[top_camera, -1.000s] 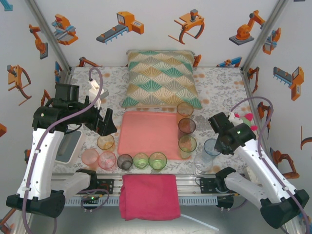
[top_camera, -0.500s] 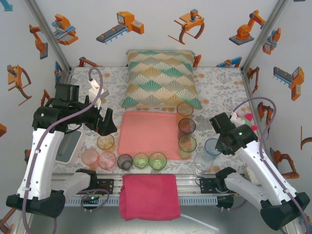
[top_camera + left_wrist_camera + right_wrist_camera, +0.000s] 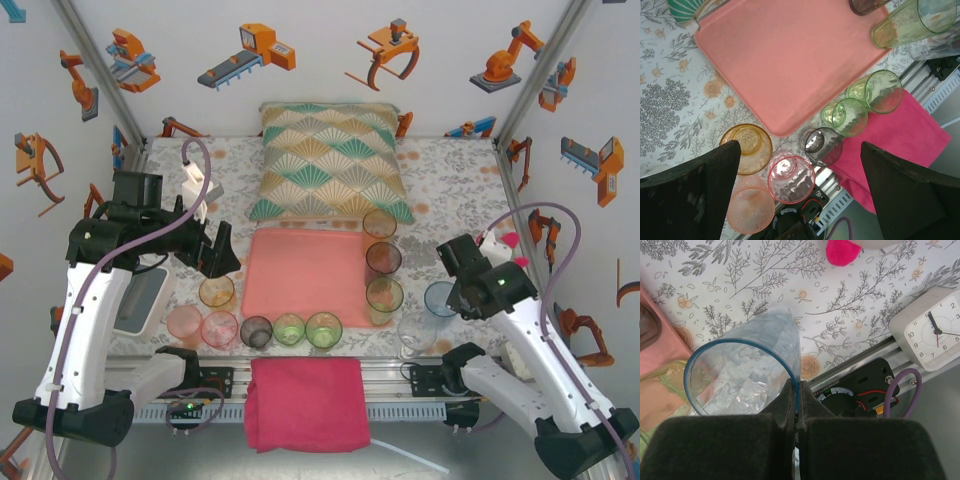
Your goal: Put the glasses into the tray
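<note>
The salmon-pink tray lies bare at the table's middle. Along its front stand an amber glass, two pink ones, a smoky grey one and two green ones. Three more glasses line its right edge, with a clear one in front. My right gripper is shut on the rim of the blue glass, right of the tray. My left gripper hangs open above the pink glass and the grey glass.
A fan-patterned cushion lies behind the tray. A magenta folded cloth hangs over the front rail. A white clock sits at the right edge, a pink pom-pom toy behind it. A white device rests at the left.
My right arm has shifted a little to the right, with the blue glass moving along in its grip. The left arm has stayed still.
</note>
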